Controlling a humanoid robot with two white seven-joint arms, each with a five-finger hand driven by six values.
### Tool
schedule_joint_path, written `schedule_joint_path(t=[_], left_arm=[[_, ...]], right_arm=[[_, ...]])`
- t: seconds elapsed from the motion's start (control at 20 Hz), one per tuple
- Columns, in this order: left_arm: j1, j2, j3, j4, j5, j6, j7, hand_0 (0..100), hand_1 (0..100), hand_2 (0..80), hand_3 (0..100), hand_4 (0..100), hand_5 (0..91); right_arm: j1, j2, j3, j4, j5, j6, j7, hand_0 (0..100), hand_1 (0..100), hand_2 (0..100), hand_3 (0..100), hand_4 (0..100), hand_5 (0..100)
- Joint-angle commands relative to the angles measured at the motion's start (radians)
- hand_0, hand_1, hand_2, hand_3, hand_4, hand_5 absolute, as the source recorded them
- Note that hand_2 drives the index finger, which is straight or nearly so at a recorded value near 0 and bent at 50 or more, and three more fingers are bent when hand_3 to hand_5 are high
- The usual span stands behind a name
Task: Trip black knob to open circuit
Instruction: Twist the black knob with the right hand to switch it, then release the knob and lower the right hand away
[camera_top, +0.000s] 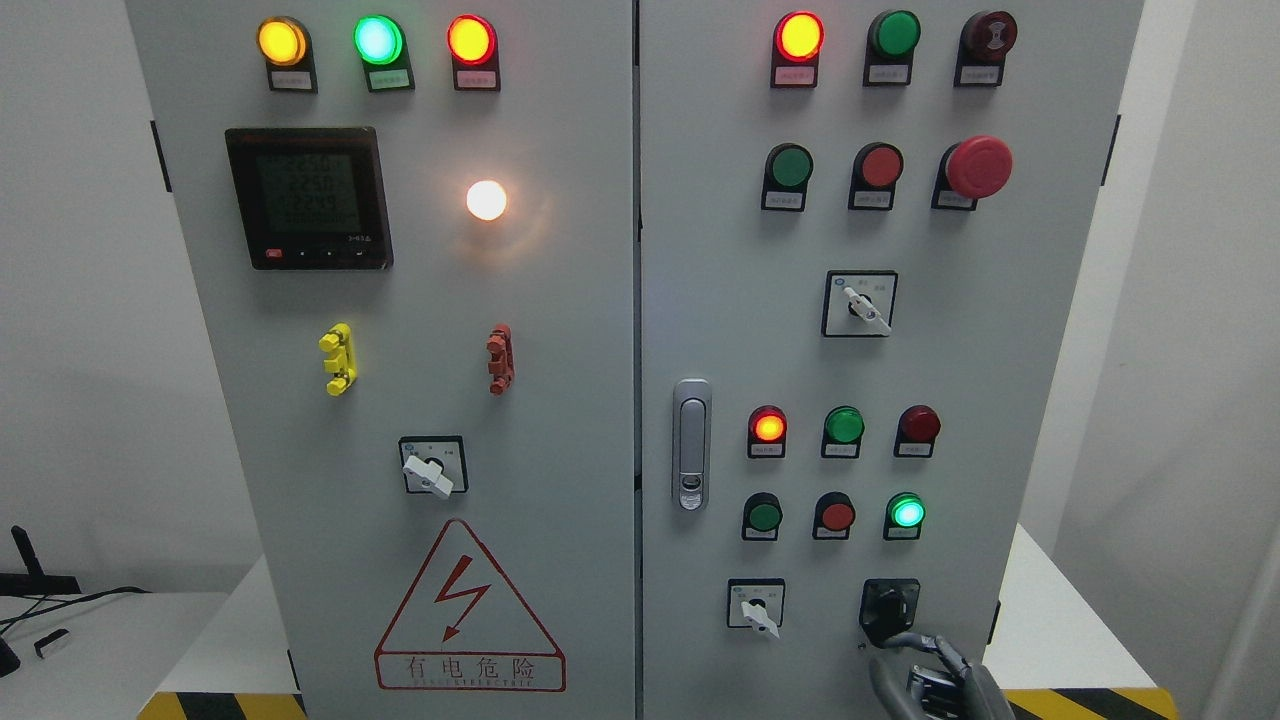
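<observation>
Your right hand (935, 665) is coming up from the bottom edge, right of the middle, and its fingers (915, 642) are reaching to the lower rim of the black knob (889, 608). That knob is sitting at the bottom right of the right-hand door (1020, 330), just right of a small white selector (757, 606). The fingers are looking partly curled and touching or nearly touching the knob, but you cannot tell whether they are gripping it; most of the hand is cut off by the frame. Your left hand is not showing.

As I judge it, the reach is nearly done, while the trip itself is still waiting: several lamps are glowing across both doors, including a green lamp (906, 512) just above the knob, so the circuit is probably still live.

Nothing is blocking the knob. The red button (835, 516) and green button (764, 516) are sitting near it above and to the left, so you are working close to controls you should not be bumping. The door latch (691, 443) is standing well apart.
</observation>
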Motion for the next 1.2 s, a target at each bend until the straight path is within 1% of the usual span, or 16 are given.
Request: schedule_joint_path(t=[0.0,0.5,1.15], left_arm=[[0.000,0.000,0.000,0.000,-0.031,0.000,0.000,12,39,0.0,0,0,0.0],[0.000,0.000,0.000,0.000,-0.031,0.000,0.000,12,39,0.0,0,0,0.0],[0.000,0.000,0.000,0.000,-0.031,0.000,0.000,12,39,0.0,0,0,0.0]], right_arm=[[0.001,-0.002,-0.015,0.008,0.005,0.002,0.001,39,65,38,100,100,94],[0.004,-0.007,-0.051,0.016,0.008,0.001,0.004,40,65,38,100,100,94],[0.006,-0.013,-0.067,0.016,0.008,0.001,0.004,40,65,38,100,100,94]])
